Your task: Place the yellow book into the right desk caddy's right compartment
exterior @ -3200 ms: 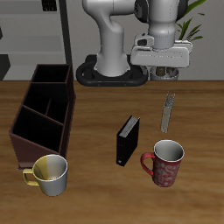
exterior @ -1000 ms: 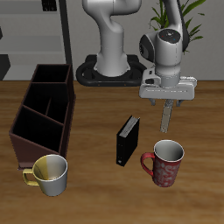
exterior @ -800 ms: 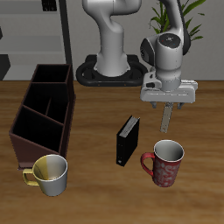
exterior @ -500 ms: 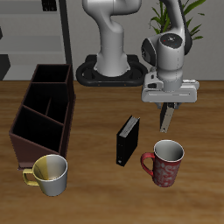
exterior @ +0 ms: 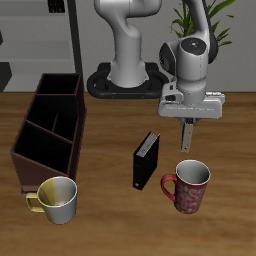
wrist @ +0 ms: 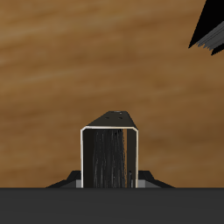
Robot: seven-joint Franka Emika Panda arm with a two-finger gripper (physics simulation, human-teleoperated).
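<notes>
The yellow book (exterior: 186,142) lies on the table as a thin pale strip, beside the black book and behind the red mug. My gripper (exterior: 188,124) is down over the book's far end, with its fingers closed on the book's edges. In the wrist view the book (wrist: 109,157) shows end-on between the fingers, a pale-edged narrow block above the wood. The dark brown desk caddy (exterior: 50,130) stands at the other side of the table, far from the gripper. Its four sections look empty. I cannot tell which section is the right one.
A black book (exterior: 146,160) stands upright mid-table; its corner also shows in the wrist view (wrist: 210,26). A red mug (exterior: 188,185) sits just in front of the yellow book. A white and yellow mug (exterior: 58,198) stands at the caddy's front end. The robot base (exterior: 125,82) is at the back.
The gripper came down from near the robot's base onto the yellow book. Over the last half second its fingers closed in on the book. The book has stayed on the table.
</notes>
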